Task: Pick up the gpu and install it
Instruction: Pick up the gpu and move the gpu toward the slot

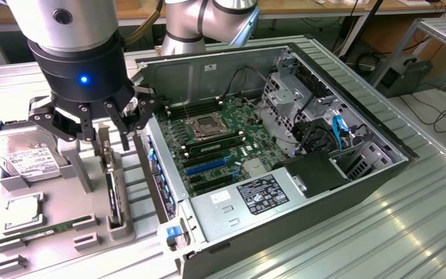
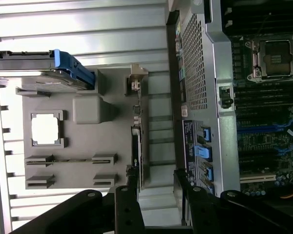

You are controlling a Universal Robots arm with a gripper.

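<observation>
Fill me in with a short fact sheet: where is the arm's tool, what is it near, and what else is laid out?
Arm: tool open, holding nothing
Nearest thing: graphics card, just below the tool, not gripped
Card position: standing on edge in the gray rack
Also in rack: hard drive, processor chip, memory stick
Computer: open case at the exterior view's right of the rack
Job status: card not yet installed

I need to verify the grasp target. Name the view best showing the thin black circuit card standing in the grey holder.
The exterior view: the thin black circuit card stands on edge, one face visible. The wrist view shows the card edge-on, a narrow dark strip.
</observation>
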